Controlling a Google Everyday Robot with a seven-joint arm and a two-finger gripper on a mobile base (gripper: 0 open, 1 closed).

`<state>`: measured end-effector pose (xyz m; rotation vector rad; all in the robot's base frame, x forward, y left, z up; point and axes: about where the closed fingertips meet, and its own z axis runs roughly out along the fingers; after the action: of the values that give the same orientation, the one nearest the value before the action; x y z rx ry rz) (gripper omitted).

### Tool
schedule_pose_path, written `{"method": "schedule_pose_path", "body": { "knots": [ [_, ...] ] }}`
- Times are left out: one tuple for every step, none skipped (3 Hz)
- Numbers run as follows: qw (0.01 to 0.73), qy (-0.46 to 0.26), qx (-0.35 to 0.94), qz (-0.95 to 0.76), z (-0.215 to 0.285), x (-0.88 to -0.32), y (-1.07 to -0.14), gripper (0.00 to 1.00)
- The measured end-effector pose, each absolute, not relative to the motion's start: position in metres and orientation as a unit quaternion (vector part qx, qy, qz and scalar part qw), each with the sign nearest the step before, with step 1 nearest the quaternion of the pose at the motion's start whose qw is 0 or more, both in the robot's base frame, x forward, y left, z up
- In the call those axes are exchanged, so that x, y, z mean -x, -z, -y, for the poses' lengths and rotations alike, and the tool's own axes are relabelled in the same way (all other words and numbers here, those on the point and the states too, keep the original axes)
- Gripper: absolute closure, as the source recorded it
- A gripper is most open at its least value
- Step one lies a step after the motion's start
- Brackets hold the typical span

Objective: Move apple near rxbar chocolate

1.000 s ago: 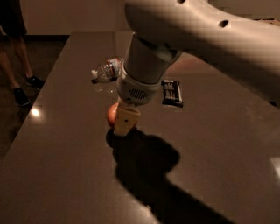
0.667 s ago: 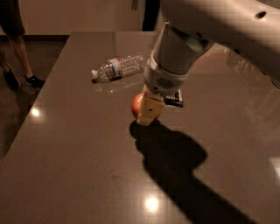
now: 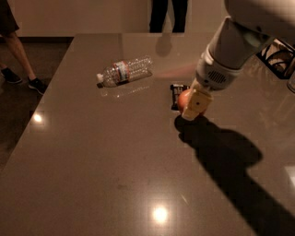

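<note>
The red-orange apple [image 3: 185, 97] is held in my gripper [image 3: 192, 107], whose pale fingers [image 3: 196, 104] cover most of it. It hangs just above the table, right of centre. The rxbar chocolate [image 3: 176, 93], a flat black wrapper, lies on the table right beside the apple on its left; the apple and the gripper hide part of it. My arm comes down from the upper right.
A clear plastic bottle [image 3: 124, 71] with a red-white label lies on its side at the back left of the brown table [image 3: 92, 161]. People's legs stand beyond the far edge [image 3: 168, 14] and at the left [image 3: 14, 50]. A dark wire object [image 3: 276, 53] sits at the far right.
My gripper has carried the apple to the right, from in front of the bottle to right beside the black bar.
</note>
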<state>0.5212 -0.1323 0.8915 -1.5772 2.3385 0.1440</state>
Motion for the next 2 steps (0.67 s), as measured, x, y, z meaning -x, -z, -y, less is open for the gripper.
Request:
{"method": "schedule_pose_path", "body": {
  "knots": [
    [0.155,-0.048,0.520,-0.838,0.167,-0.531,-0.882,1.00],
    [0.148,-0.042,0.502,-0.851,0.189,-0.538,-0.871,0.83]
  ]
}}
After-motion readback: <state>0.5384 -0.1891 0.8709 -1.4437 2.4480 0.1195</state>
